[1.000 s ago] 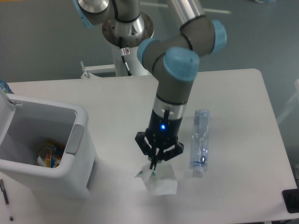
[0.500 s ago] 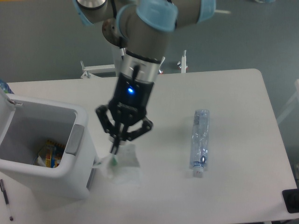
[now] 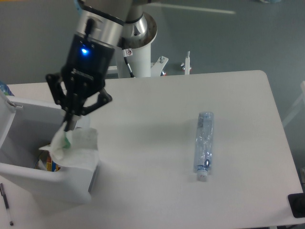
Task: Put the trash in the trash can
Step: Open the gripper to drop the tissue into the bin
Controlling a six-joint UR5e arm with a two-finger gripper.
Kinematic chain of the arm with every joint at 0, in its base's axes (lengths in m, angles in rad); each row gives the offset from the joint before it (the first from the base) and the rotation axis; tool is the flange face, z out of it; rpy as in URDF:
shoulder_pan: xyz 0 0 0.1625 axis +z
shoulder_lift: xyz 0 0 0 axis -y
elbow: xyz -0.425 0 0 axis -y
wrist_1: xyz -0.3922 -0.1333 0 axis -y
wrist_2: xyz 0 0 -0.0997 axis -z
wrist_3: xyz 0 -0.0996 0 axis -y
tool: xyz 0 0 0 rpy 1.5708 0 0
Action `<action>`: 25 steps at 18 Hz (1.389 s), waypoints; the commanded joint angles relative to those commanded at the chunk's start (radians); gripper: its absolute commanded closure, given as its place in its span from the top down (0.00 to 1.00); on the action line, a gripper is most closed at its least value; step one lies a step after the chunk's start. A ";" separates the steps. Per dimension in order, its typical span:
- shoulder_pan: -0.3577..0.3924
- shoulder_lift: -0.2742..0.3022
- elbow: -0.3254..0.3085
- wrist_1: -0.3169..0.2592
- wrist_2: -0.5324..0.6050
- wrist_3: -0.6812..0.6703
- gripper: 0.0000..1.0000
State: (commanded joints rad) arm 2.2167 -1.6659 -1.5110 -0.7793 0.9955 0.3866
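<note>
White table (image 3: pixel 152 119), clear bottle (image 3: pixel 203 146), white trash can (image 3: pixel 71 177), pen (image 3: pixel 6 204)

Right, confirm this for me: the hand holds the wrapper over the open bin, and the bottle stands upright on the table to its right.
One thing is wrong: the bottle is not upright. The camera view shows it lying on its side on the table, cap toward the near edge. The rest holds: the hand grips the wrapper over the open bin, with the bottle to the right.

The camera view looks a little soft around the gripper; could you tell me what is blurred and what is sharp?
Camera view: the gripper and wrapper are slightly smeared, the bottle is sharp; lighting is even and shadows on the table are faint.
</note>
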 joint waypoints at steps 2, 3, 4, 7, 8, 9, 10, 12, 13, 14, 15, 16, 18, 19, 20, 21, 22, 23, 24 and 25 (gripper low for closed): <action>-0.012 -0.002 -0.002 -0.002 0.003 0.000 0.04; -0.020 -0.002 -0.002 -0.002 0.003 0.000 0.05; -0.028 -0.002 -0.002 -0.003 0.005 0.000 0.09; -0.032 -0.006 -0.009 0.000 0.002 0.009 0.57; -0.032 -0.008 -0.017 0.002 0.002 0.017 0.81; -0.032 -0.009 -0.021 0.003 0.002 0.017 0.88; -0.032 -0.014 -0.018 0.003 0.003 0.014 0.95; -0.032 -0.023 -0.015 0.003 0.003 0.008 1.00; -0.031 -0.025 -0.018 0.003 0.003 0.005 1.00; -0.023 -0.026 -0.021 0.003 0.003 0.003 1.00; -0.019 -0.028 -0.021 0.002 0.003 -0.005 1.00; -0.014 -0.029 -0.021 0.002 0.000 -0.015 1.00; -0.014 -0.034 -0.018 0.003 0.000 -0.023 1.00; -0.014 -0.044 -0.014 0.003 0.002 -0.023 1.00; -0.014 -0.060 -0.011 0.003 0.002 -0.023 1.00; -0.012 -0.072 -0.009 0.003 0.005 -0.021 1.00; -0.003 -0.090 -0.009 0.003 0.005 -0.021 1.00; 0.030 -0.101 -0.009 0.003 0.005 -0.020 1.00; 0.061 -0.112 -0.009 0.005 0.005 -0.018 1.00; 0.089 -0.121 -0.009 0.003 0.003 -0.015 1.00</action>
State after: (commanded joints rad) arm 2.3053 -1.7870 -1.5202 -0.7762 0.9986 0.3712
